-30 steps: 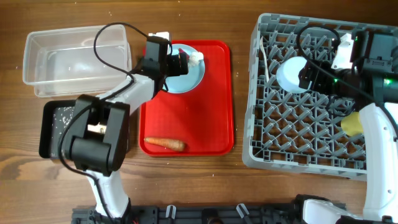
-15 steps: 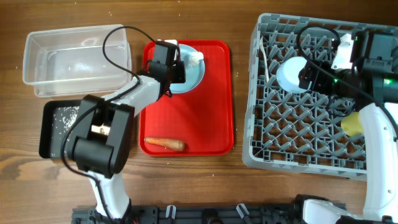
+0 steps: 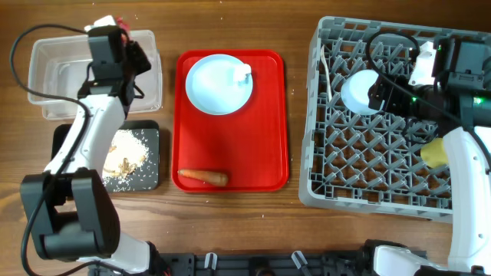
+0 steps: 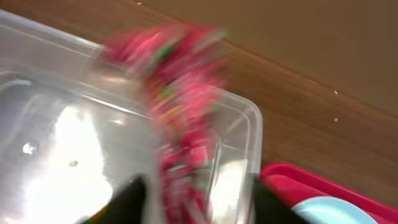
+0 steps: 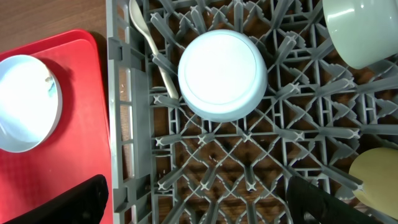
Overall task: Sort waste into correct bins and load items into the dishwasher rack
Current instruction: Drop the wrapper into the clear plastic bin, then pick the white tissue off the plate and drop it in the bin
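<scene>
Grey dishwasher rack (image 3: 368, 153) on wooden counter (image 3: 230, 222): right fingers (image 5: 84, 199) spread wide above it, empty. Clear tub (image 3: 54, 77) opp. side: left fingers (image 4: 127, 202) let go of red candy wrapper (image 4: 183, 106) over it. Wrapper prob. featherlight, crinkly, slippery; best gripped at bunched middle.

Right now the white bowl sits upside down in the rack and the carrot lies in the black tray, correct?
No. The overhead view shows the carrot on the red tray, not in the black tray. The white bowl is upside down in the rack.
</scene>
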### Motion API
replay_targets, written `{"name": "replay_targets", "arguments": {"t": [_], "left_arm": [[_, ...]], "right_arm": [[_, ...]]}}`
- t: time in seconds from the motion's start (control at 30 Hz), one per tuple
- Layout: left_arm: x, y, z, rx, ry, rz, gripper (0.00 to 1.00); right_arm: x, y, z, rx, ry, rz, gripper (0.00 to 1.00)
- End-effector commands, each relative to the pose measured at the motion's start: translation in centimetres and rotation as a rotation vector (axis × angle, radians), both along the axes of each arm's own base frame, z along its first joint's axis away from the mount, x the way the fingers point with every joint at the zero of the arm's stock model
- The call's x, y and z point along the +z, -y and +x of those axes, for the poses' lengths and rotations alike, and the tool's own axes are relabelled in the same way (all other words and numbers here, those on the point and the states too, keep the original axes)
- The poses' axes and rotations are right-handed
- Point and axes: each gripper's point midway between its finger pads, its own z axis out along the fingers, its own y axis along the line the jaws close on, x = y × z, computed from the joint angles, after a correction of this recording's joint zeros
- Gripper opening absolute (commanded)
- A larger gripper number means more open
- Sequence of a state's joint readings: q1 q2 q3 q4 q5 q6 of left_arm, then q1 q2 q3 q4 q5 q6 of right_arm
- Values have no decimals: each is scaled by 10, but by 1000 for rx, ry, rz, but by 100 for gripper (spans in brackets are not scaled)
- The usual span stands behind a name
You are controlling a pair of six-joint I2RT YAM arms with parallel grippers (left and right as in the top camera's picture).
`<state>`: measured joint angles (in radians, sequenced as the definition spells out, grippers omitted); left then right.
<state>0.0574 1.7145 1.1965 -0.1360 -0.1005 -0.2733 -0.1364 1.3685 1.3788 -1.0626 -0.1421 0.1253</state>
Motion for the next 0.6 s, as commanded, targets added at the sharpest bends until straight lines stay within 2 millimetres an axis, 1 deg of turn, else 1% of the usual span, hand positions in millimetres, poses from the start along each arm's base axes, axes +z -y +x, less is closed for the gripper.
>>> {"name": "replay_targets", "arguments": {"t": [0.0,0.03,0.07,0.1,0.13,0.17,0.2,0.23,0.3,0.37,0.43,0.47,0.5,0.57], "left_arm": [[9,9,6,-28,37,-45,74],[15,21,10,-70,62,-66,75],[18,32,13,-101,81,-76,80],[25,49,16,-143,106,-82,82],[31,75,20,-196,134,-80,84],[35,94,21,-234,155,-83,86],[38,118,23,-280,175,-86,90],[35,143,24,-327,186,-91,93],[19,177,26,-386,178,-100,97],[-11,211,28,-445,159,-104,100],[-29,227,30,-472,152,-105,100],[-45,235,31,-484,140,-105,100],[-56,238,32,-489,130,-105,100],[-71,244,33,-497,120,-104,100]], "right_arm": [[4,-3,-1,22,13,4,93],[4,-3,-1,22,13,4,94],[4,-3,-1,22,13,4,93],[4,-3,-1,22,13,4,93],[4,-3,-1,22,14,4,93],[4,-3,-1,22,14,4,94],[4,-3,-1,22,14,4,93],[4,-3,-1,22,14,4,93],[4,-3,-1,22,13,4,93],[4,-3,-2,22,12,4,93],[4,-3,-2,22,11,4,94],[3,-3,-2,22,10,4,93],[4,-3,-2,22,11,4,93],[4,-3,-2,22,11,4,93]]}}
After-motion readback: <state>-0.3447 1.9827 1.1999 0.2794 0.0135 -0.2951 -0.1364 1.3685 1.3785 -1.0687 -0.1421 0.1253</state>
